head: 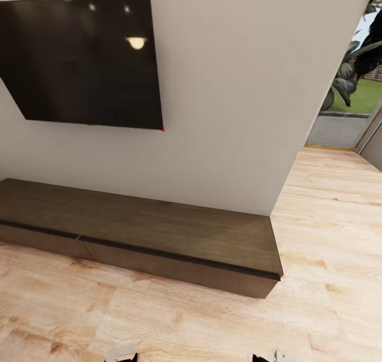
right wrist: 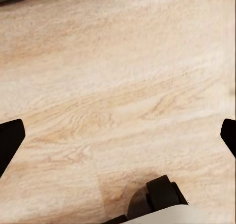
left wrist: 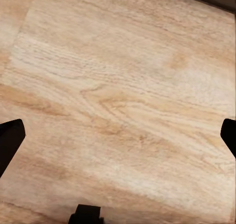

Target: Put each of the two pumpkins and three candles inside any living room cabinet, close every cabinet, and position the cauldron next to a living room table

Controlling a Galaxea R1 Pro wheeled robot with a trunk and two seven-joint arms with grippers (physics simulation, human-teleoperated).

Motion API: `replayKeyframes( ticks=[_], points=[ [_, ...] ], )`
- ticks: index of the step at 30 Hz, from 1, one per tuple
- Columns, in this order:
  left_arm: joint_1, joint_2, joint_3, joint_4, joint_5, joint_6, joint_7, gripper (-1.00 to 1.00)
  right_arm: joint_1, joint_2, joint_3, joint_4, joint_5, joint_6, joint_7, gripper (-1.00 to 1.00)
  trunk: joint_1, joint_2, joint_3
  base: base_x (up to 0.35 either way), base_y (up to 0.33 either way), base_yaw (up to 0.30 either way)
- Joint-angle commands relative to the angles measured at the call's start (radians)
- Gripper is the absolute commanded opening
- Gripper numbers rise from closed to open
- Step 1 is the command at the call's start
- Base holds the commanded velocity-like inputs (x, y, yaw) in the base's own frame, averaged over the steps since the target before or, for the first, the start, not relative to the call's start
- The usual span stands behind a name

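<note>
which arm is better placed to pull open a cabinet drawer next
Neither clearly. Both pincers are open and empty over the wooden floor. The cabinet lies ahead, its drawers shut, stretching further toward the robot's left, so left marginally.

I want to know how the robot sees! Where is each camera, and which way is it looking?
Head view: up on the robot's head, looking forward and down at the long brown cabinet, the dark screen on the wall and the wood floor.
Left wrist view: on the left arm, looking down at the floor between the wide-apart jaws of the left gripper.
Right wrist view: on the right arm, looking down at the floor between the wide-apart jaws of the right gripper.
Both wrist views share the pale wood floor.
</note>
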Motion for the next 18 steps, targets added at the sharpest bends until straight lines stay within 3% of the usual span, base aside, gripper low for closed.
replayKeyframes(
  ticks=[1,2,4,7,9,12,16,18],
  points=[
    [0.000,0.018,-0.004,-0.030,0.008,0.048,-0.009,1.00,0.002,-0.016,-0.005,0.001,-0.013,-0.008,-0.001,1.00,0.000,0.000,-0.001,0.000,0.000,0.000],
    [0.000,0.044,0.009,-0.100,0.017,0.152,-0.049,1.00,0.005,-0.039,-0.027,0.001,-0.025,-0.012,0.004,1.00,0.000,0.000,-0.001,0.000,0.000,0.000],
    [0.000,0.065,0.048,-0.237,0.048,0.374,-0.133,1.00,0.006,-0.062,-0.060,0.002,-0.063,-0.015,0.039,1.00,0.000,0.000,-0.001,0.000,0.000,0.000],
    [-0.001,0.077,0.113,-0.495,0.076,0.798,-0.211,1.00,0.008,-0.098,-0.081,0.017,-0.123,-0.014,0.135,1.00,0.000,0.000,-0.001,0.000,0.000,0.000],
    [-0.001,0.079,0.173,-0.688,0.085,1.009,-0.229,1.00,0.009,-0.127,-0.086,0.037,-0.169,-0.012,0.205,1.00,0.000,0.000,-0.001,0.000,0.000,0.000],
    [-0.001,0.073,0.250,-0.841,0.095,1.126,-0.241,1.00,0.009,-0.168,-0.089,0.069,-0.255,-0.009,0.288,1.00,0.000,0.000,-0.001,0.000,0.000,0.000],
    [0.000,0.034,0.274,-0.890,0.097,1.167,-0.245,1.00,0.008,-0.193,-0.090,0.085,-0.319,0.019,0.389,1.00,0.000,0.000,-0.001,0.000,0.000,0.000],
    [0.001,0.006,0.277,-0.898,0.097,1.174,-0.246,1.00,0.008,-0.196,-0.097,0.083,-0.329,0.090,0.436,1.00,0.004,-0.007,-0.004,0.000,0.000,0.000]
  ],
)
